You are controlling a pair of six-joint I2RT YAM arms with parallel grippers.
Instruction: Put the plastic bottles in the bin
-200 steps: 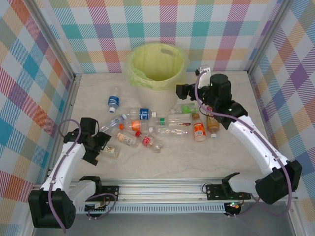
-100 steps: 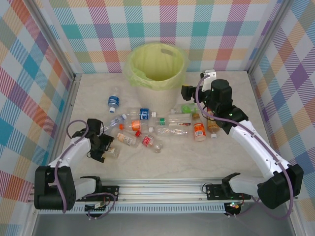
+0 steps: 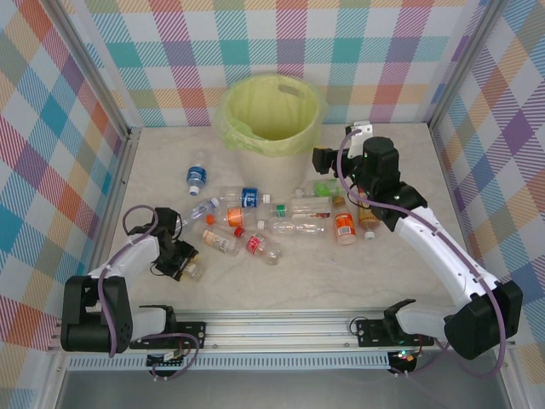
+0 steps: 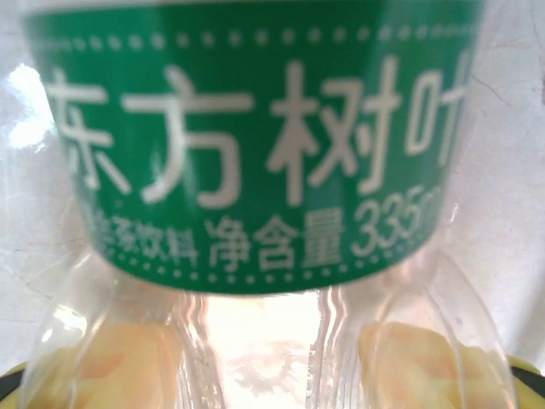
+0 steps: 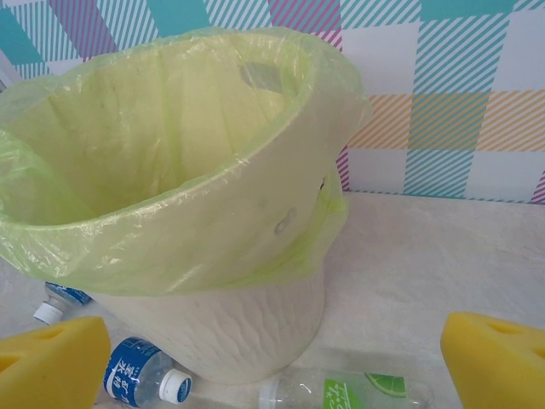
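Your L end effector (image 3: pixel 181 260) is clamped on the green-label bottle (image 4: pixel 255 153), near-left on the counter (image 3: pixel 341 273), ready for lifting. R end effector (image 3: pixel 320 158) hangs wide open by the bin (image 3: pixel 266 146), w/ other bottles (image 3: pixel 281 227) lying between.

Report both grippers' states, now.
Left gripper: shut on the green-labelled bottle.
Right gripper: open, holding nothing, facing the bin.

You see a glossy clear plastic bottle (image 4: pixel 255 341) with a smooth green label (image 4: pixel 255 153), a matt bin (image 5: pixel 221 324) lined with thin crinkly film (image 5: pixel 128 170), and a matt counter (image 5: pixel 426 256).
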